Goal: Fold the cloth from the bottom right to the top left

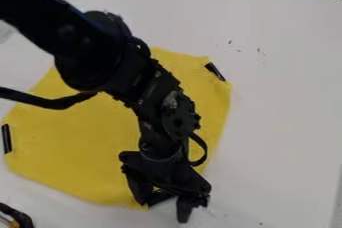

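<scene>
The black gripper [168, 210] hangs low over the cloth's lower right edge, its fingers apart, with the tips at or just past that edge. Beneath the arm, the yellow cloth [77, 139] lies spread out on the white table. Its lower right part is partly hidden behind the gripper, and the arm covers much of its middle and upper left. Whether the fingertips touch the cloth I cannot tell.
Short black strips lie at the cloth's upper right edge [215, 71] and left edge [7, 138]. A dark object with a cable [20, 218] is at the bottom left corner. The white table [287, 122] extends to the right.
</scene>
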{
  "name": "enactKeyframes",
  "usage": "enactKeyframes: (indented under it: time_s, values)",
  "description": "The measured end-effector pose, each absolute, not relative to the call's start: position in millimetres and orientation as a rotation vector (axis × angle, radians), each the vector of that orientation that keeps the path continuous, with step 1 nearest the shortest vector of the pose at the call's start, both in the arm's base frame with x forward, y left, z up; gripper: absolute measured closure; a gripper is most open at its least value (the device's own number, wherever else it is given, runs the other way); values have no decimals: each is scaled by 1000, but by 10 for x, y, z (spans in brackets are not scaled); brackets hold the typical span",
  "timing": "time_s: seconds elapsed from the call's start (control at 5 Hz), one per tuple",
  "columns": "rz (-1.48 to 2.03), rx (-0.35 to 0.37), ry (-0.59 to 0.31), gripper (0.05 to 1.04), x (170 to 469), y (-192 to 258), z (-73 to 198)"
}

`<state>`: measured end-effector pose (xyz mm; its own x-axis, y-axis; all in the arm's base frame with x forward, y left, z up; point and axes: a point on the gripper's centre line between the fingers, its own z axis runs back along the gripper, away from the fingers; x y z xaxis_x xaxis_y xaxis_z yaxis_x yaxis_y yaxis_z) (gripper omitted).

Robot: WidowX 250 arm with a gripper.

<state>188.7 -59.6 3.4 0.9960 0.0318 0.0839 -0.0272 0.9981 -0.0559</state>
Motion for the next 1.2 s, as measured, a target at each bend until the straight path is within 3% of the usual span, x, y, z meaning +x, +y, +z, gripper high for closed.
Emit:
enactKeyframes:
  time_s: [0.4, 0.6, 0.8, 1.0, 1.2]
  values:
    - [23, -62, -80, 725, 1898, -561, 25]
    - [6, -34, -69, 879, 1924, -529, 34]
    - [7, 4, -54, 983, 1961, -546, 208]
    - [-3, 36, -58, 1014, 2096, -521, 561]
    - [9, 29, -55, 1017, 2315, -194, 695]
